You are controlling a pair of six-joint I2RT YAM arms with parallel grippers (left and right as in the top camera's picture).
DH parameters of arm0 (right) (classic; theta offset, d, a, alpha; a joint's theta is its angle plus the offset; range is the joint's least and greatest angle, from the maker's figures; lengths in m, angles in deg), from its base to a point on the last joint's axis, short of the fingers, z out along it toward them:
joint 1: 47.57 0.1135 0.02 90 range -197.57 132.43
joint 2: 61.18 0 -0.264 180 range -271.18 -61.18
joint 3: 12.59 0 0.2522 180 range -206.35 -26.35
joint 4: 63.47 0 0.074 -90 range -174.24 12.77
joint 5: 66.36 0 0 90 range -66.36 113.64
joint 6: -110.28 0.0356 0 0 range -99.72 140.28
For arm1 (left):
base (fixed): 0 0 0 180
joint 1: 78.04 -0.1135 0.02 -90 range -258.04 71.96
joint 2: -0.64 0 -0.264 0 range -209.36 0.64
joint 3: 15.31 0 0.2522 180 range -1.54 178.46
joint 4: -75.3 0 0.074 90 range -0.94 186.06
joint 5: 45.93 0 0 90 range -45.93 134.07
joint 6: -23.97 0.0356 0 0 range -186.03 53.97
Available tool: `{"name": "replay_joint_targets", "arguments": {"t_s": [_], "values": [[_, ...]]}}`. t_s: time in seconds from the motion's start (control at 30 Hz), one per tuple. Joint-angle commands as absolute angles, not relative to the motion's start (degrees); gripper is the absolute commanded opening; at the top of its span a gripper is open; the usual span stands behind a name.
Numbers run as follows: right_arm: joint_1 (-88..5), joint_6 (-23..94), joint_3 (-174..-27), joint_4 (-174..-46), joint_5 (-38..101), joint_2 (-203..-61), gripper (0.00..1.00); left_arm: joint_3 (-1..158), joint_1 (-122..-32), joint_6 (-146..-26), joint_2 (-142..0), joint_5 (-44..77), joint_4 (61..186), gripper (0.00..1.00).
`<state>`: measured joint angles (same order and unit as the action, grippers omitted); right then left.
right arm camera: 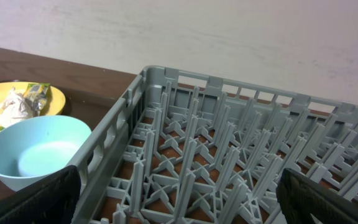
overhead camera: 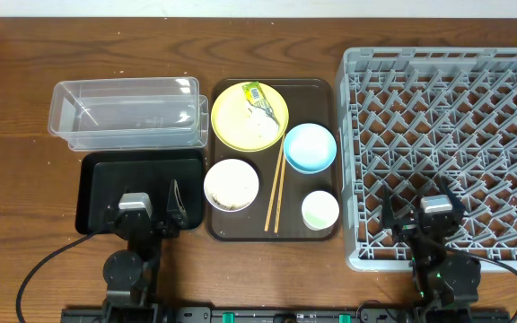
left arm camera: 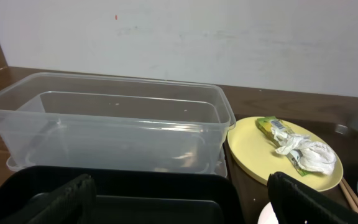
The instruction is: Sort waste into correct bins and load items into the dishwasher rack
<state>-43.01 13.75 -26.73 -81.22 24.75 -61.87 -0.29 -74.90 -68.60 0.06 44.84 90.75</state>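
Both arms are pretty much all black, with chunky round joint housings down along the bottom edge of the overhead shot. The left gripper [overhead camera: 144, 213] at lower left and the right gripper [overhead camera: 423, 215] at lower right each have a small light-grey boxy block [overhead camera: 135, 204] on top, plus flat matte black fingers [left arm camera: 309, 200]. A thin black cable [overhead camera: 39, 262] curls off each base. There's a tiny green light [overhead camera: 433, 266] on the right arm, and a black base rail [overhead camera: 258, 315] with green bits runs along the bottom centre.

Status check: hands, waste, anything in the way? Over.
Both hands open, empty: left hand over black bin, right hand over rack. Wrapper and whitish scrap on yellow plate, unsorted. Blue bowl close beside plate.
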Motion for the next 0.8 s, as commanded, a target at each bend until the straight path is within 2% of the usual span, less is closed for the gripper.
{"name": "replay_joint_targets", "arguments": {"t_s": [0.0,0.37,0.77], "values": [[-43.54,13.36,-26.66,-81.49,25.21,-61.56,0.99,-1.31,-75.19,-68.19,0.41,45.35,93.11,0.91],[-43.54,14.50,-26.66,-81.46,25.21,-61.56,0.99,-1.31,-75.19,-68.23,0.41,45.35,93.11,0.91],[-43.54,15.15,-28.96,-83.08,19.83,-62.09,0.99,0.48,-75.19,-74.29,-1.34,45.22,93.33,0.91]]}}
